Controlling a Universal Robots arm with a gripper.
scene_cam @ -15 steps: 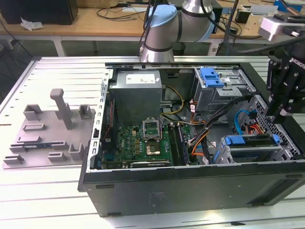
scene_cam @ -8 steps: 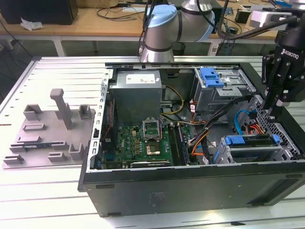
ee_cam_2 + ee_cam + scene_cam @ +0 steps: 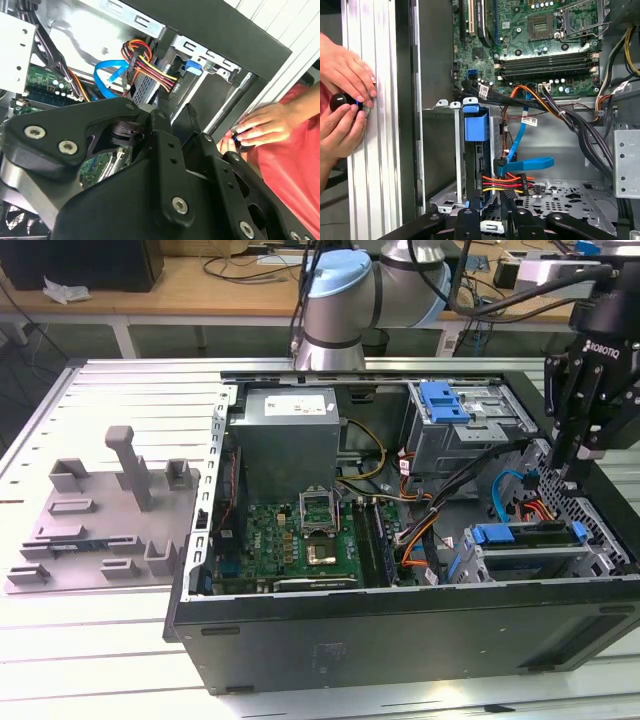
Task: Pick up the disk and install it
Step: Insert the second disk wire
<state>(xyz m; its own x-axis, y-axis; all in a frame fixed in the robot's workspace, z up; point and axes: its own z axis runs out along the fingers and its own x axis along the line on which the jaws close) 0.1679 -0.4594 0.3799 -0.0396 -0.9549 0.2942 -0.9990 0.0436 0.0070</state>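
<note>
My hand [image 3: 588, 455] above the case's [image 3: 400, 625] right edge, grip state indiscernible, disk [image 3: 525, 536] seated in cage.

The exterior view looks down from the front at the whole open case [image 3: 400, 540] and arm [image 3: 370, 290] from some way off. Both wrist views sit close inside the case, past the gripper's black links; they share the drive cage [image 3: 475, 150] and coloured cables [image 3: 150, 65], also seen at the exterior view's right.
</note>
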